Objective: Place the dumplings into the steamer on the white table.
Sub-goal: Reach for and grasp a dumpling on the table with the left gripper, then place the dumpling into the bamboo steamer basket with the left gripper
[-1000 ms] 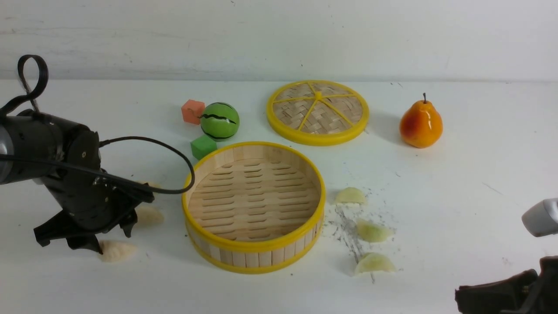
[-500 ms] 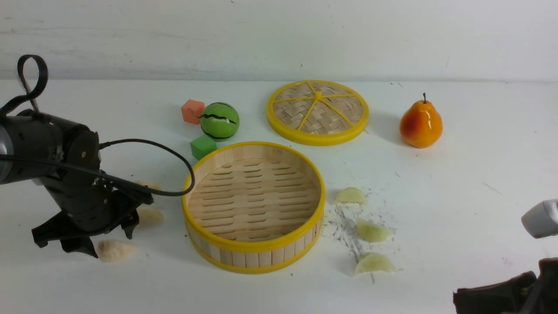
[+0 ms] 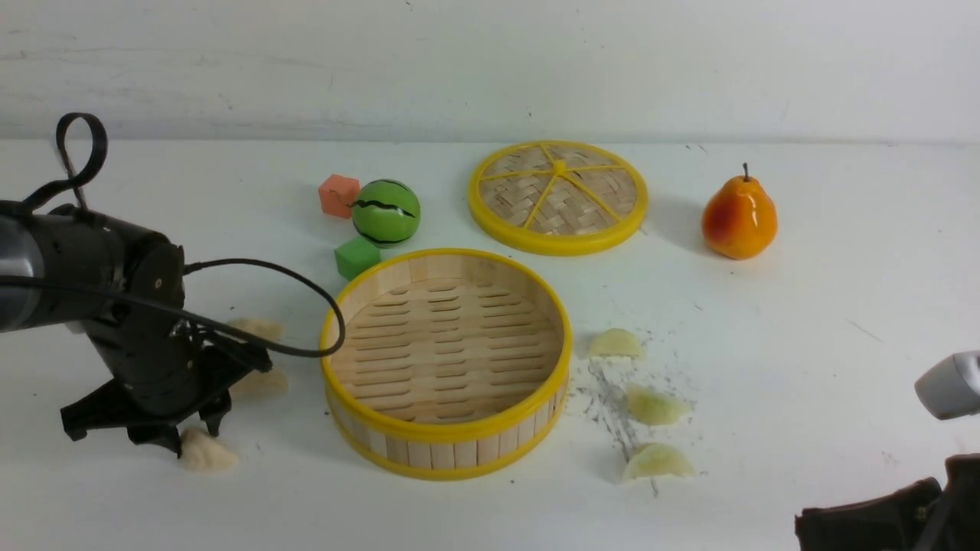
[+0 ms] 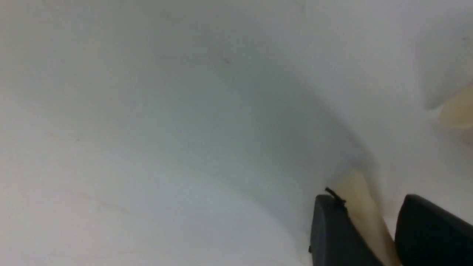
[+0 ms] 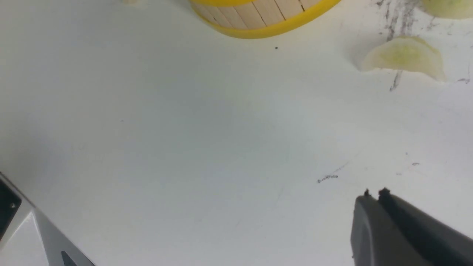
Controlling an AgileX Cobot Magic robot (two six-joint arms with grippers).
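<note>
The steamer [image 3: 448, 453] stands mid-table, nothing inside it. Left of it lie three cream dumplings. My left gripper [image 3: 193, 442] is down at the table with its jaws closed round the nearest cream dumpling [image 3: 205, 457]; in the left wrist view that dumpling [image 4: 355, 194] sits between the two black fingers [image 4: 332, 229]. The other two [image 3: 262, 383] [image 3: 259, 327] lie just behind. Three pale green dumplings [image 3: 615, 344] [image 3: 654, 405] [image 3: 658, 461] lie right of the steamer. My right gripper [image 5: 374, 194] is shut and holds nothing, low at the front right [image 3: 873, 520].
Behind the steamer are the woven lid [image 3: 557, 195], a green ball [image 3: 386, 213], an orange cube [image 3: 338, 196] and a green cube [image 3: 356, 257]. A pear [image 3: 739, 218] stands at the back right. The white table [image 3: 804, 344] has grey scuffs by the green dumplings.
My left gripper has shifted slightly down and closed in on the nearest cream dumpling, which now looks narrower and tipped between the fingers. The right arm has barely moved.
</note>
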